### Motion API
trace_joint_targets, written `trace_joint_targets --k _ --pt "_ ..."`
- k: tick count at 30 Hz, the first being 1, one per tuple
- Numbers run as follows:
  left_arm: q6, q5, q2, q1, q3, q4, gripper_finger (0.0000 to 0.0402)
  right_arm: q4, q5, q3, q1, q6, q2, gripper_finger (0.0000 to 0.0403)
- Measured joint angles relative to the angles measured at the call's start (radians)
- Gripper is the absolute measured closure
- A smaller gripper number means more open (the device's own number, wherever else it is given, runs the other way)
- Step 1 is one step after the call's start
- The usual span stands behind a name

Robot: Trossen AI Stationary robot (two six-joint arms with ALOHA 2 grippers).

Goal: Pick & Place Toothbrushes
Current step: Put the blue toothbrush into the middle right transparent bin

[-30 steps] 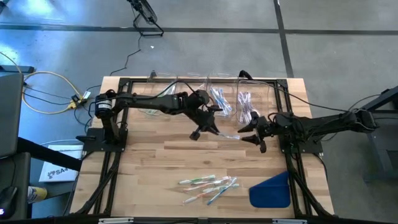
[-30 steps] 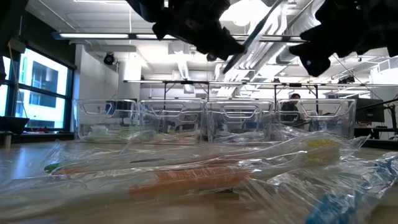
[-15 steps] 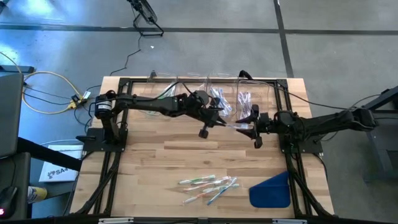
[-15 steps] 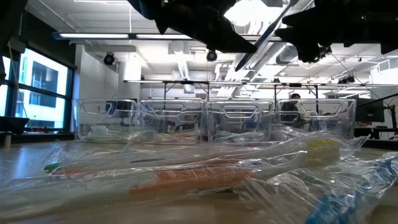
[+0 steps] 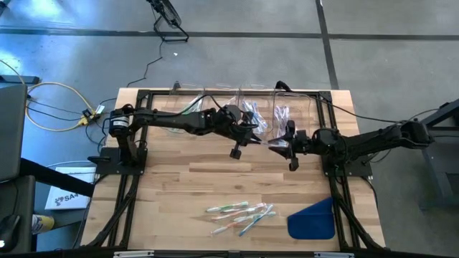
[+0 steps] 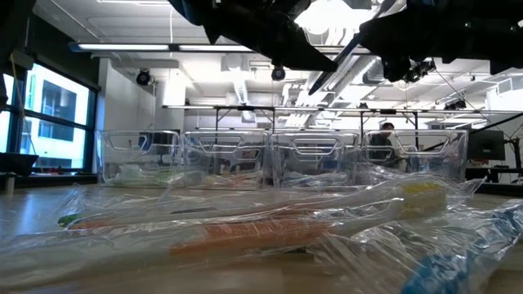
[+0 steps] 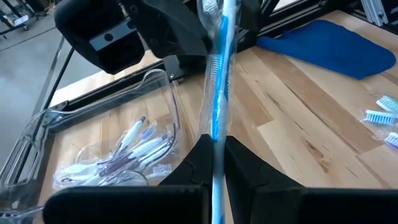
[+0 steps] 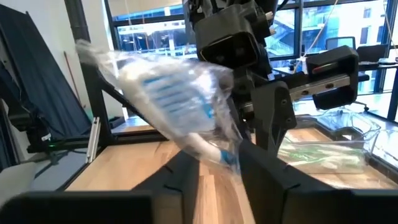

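My left tool [image 5: 251,137] clenches, and my right tool [image 5: 276,145] is closing on, one wrapped blue toothbrush [image 7: 218,93], held in the air between them above the counter [image 5: 179,186], just near of the far bins [image 5: 283,115]. More toothbrushes [image 5: 240,213] lie near the counter's near edge.

Grey concrete floor [image 5: 373,64], large windows [image 6: 49,110] at left, white ceiling ducts [image 6: 245,82], bright overhead lights.

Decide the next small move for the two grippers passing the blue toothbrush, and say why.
Probably the right gripper should close. Only the left gripper grips the blue toothbrush in mid-air, near the clear bins, so gripping the other end would likely allow the handover.
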State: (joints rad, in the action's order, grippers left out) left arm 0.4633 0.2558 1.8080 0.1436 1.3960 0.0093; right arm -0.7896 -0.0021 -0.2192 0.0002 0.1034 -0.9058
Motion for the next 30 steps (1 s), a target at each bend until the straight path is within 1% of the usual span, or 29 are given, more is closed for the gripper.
trace_joint_targets --k 5,7,11,15,17,19,26,30 --pt "-0.008 0.001 0.0 0.0 0.0 -0.006 0.039 -0.001 0.013 0.0 -0.001 -0.01 0.0 0.0356" --pt "-0.012 0.001 0.0 0.0 0.0 -0.009 0.039 -0.001 0.019 0.0 -0.001 -0.016 0.0 0.0371" --pt "-0.015 0.001 0.0 0.0 0.0 -0.011 0.039 -0.001 0.035 0.0 -0.001 -0.016 0.0 0.0382" --pt "-0.011 0.002 0.0 0.0 0.0 -0.012 0.039 -0.001 0.036 0.0 -0.001 -0.011 0.001 0.0383" --pt "-0.009 0.001 0.0 0.0 0.0 -0.013 0.0384 -0.001 0.033 0.0 -0.001 -0.01 0.0 0.0383" --pt "-0.002 0.004 0.0 0.0 0.0 -0.015 0.0366 -0.001 0.033 0.0 -0.001 -0.004 0.0 0.0384" --pt "0.056 0.014 0.0 -0.002 0.0 -0.005 0.0274 0.001 0.024 0.0 -0.001 0.027 0.0 0.039" --pt "0.083 0.031 -0.007 -0.001 0.0 -0.004 0.0236 0.013 0.019 0.0 0.0 0.033 0.0 0.039"
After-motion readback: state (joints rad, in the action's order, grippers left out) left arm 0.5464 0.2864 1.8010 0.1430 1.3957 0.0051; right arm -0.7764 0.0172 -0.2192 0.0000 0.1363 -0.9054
